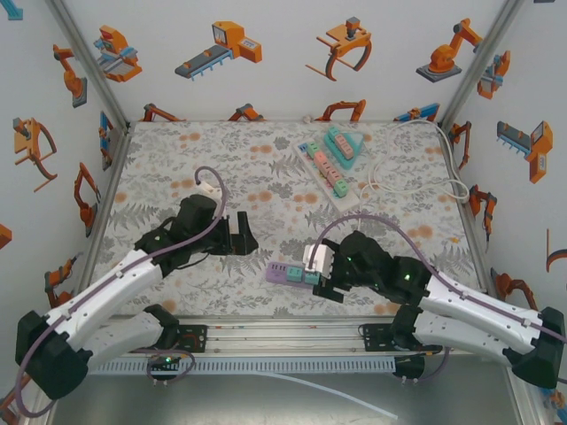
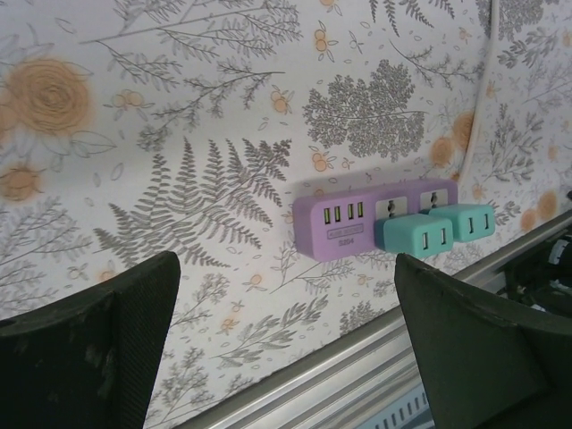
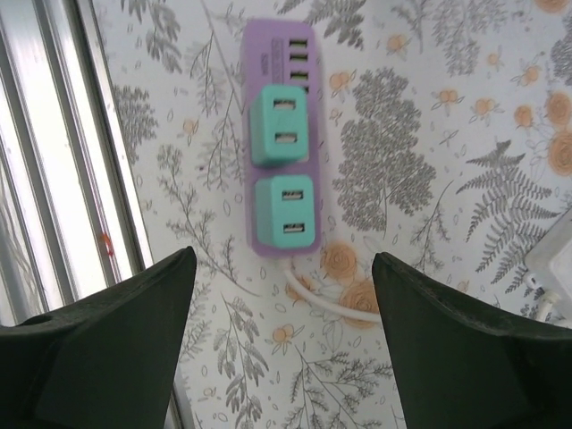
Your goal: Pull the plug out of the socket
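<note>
Teal plugs (image 2: 413,237) sit near-centre on the floral table (image 1: 177,177), just beyond the aluminium rail (image 1: 283,332). I see the left arm (image 1: 106,297) angled in from the left. Right arm (image 1: 469,310) reaches in from the right. Far right of centre lies a multicoloured power strip (image 1: 330,161). Left gripper (image 1: 241,235) is released, fingers wide, nothing between them. Right gripper (image 3: 283,259) hovers over the cable end of the purple power strip (image 3: 264,54), fingers spread, gripping nothing. Both plugs are seated side by side in that purple strip, with USB ports at its left end.
</note>
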